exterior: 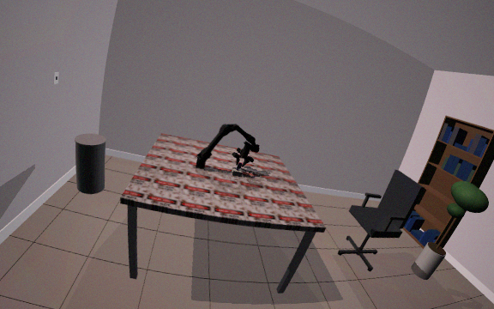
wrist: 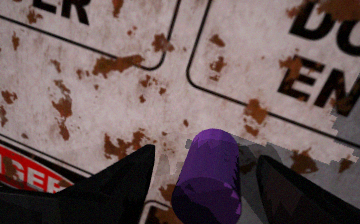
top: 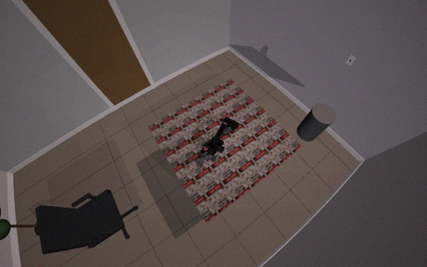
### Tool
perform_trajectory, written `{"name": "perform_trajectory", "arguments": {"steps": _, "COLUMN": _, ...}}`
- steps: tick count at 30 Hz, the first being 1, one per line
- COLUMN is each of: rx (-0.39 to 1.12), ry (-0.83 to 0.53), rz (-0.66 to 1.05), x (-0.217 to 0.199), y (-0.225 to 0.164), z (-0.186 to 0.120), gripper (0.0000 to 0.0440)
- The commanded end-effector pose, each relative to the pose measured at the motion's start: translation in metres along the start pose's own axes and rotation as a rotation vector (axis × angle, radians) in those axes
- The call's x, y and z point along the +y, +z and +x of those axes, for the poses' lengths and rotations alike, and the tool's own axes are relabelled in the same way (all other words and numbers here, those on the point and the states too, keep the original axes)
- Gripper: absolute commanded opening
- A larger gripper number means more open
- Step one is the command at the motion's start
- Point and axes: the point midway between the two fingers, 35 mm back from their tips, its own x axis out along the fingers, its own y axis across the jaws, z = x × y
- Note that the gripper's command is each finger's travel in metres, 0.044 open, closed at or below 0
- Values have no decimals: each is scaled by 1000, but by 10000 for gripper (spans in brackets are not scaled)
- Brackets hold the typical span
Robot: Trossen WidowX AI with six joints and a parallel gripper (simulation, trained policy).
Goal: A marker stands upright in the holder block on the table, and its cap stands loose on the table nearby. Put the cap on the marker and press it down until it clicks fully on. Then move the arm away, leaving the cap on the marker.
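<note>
Purple cap [wrist: 208, 170] stands upright on the table [top: 248, 167] [exterior: 225, 193] [wrist: 86, 100], in the lower middle of the wrist frame. Its long axis runs nearly up and down that frame, the far end leaning slightly right, the nearer, wider-looking end at the bottom edge.

Around it lies the printed table surface, with a shadow spreading right. In the exterior view, a small holder block [exterior: 241, 173] sits below the gripper [top: 203, 150] [exterior: 241, 164] [wrist: 207, 153], near the middle of the frame; the marker cannot be told apart there. A chair [top: 81, 222] [exterior: 382, 215] stands well apart from the table, lower left in the top view. Nothing visible separates the fingers from the cap.

Relative to the gripper, the cap lies between the two black fingers, with a gap on either side. The fingers stand partly open, holding nothing. How high their tips are above the table, I cannot tell.
</note>
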Motion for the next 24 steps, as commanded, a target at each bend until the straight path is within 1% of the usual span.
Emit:
{"name": "perform_trajectory", "arguments": {"steps": 1, "rx": 9, "ry": 11, "rz": -30, "x": 1, "y": 0, "z": 10, "gripper": 227}}
{"name": "perform_trajectory", "arguments": {"steps": 2, "rx": 13, "ry": 8, "rz": -36, "x": 1, "y": -1, "z": 10, "gripper": 211}}
{"name": "perform_trajectory", "arguments": {"steps": 8, "rx": 25, "ry": -18, "rz": -65, "x": 2, "y": -1, "z": -1, "gripper": 55}}
{"name": "perform_trajectory", "arguments": {"steps": 15, "rx": 33, "ry": -67, "rz": -85, "x": 0, "y": -8, "z": -25, "gripper": 60}}
{"name": "perform_trajectory", "arguments": {"steps": 24, "rx": 32, "ry": -105, "rz": -92, "x": 5, "y": -22, "z": -61, "gripper": 55}}
